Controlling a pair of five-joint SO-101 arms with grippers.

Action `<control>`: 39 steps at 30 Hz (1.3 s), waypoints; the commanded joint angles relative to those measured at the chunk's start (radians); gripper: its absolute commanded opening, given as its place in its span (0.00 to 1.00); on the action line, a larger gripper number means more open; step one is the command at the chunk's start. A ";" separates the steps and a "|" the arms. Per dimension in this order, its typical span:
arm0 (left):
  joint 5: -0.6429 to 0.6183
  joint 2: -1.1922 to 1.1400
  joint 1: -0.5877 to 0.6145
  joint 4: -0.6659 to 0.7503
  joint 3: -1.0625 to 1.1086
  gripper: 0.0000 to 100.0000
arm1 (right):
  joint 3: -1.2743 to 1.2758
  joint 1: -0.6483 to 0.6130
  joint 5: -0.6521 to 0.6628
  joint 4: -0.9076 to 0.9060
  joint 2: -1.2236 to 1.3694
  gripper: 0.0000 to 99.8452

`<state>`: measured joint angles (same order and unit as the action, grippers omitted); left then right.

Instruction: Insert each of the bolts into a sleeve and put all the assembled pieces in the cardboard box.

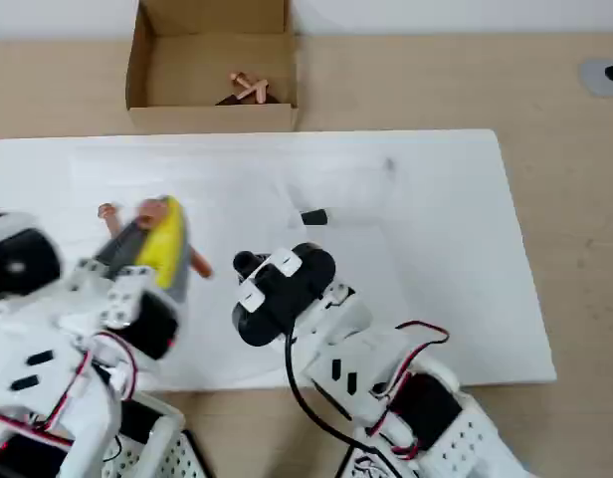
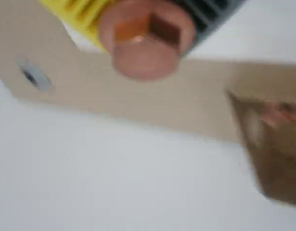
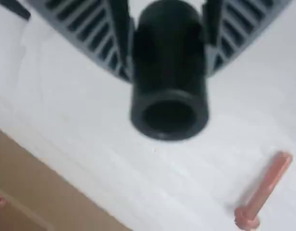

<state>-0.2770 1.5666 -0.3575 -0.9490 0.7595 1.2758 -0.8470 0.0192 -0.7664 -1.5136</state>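
1 loose sleeve [image 1: 314, 216] and 1 bolt [image 3: 263, 192] lie on the white sheet [image 1: 436, 249].

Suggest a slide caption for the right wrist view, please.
Right gripper holds a black cylindrical sleeve near a copper-coloured bolt.

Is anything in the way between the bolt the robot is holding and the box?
Nothing visible. Only bare white sheet lies between the bolt in the left gripper and the box, which is open on top.
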 commanded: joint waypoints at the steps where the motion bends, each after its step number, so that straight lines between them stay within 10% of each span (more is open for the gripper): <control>1: -0.006 0.005 -0.052 0.009 0.003 0.00 | 0.042 -0.025 -0.012 0.098 -0.019 0.01; 19: 0.057 -0.001 0.037 0.284 0.169 0.00 | 0.064 -0.030 -0.018 0.149 -0.022 0.01; 39: -0.020 0.002 0.035 0.230 0.170 0.00 | 0.065 -0.025 -0.068 0.147 -0.021 0.01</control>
<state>-0.2923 1.5635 -0.3314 -0.7158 0.9375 1.3495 -0.8638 -0.0376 -0.6467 -1.5136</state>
